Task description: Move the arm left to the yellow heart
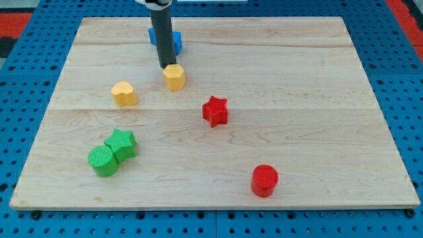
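Note:
The yellow heart (123,93) lies on the wooden board at the view's left of centre. My tip (166,67) ends just behind a yellow hexagon block (174,77), touching or nearly touching its top edge. The heart is to the view's left and slightly lower than my tip, about a block's width beyond the hexagon. A blue block (177,41) sits behind the rod near the view's top and is partly hidden by it.
A red star (215,110) lies right of centre. A red cylinder (264,180) stands at the lower right. A green star (122,144) touches a green cylinder (103,160) at the lower left. The wooden board (317,79) rests on a blue pegboard.

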Available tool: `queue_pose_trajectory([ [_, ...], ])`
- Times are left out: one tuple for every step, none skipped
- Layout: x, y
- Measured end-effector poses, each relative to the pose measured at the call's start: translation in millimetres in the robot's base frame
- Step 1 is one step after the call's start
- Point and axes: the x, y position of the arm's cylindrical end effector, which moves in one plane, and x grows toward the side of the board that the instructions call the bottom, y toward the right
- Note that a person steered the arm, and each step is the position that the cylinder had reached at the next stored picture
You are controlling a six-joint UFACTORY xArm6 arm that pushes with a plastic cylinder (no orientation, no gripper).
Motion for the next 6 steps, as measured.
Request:
queue_pose_trajectory([
  [24.3,6.9],
  [44.5,33.4],
  [57.1,48.0],
  [52.6,20.0],
  [3.9,-8.8],
  [-7.3,-80.8],
])
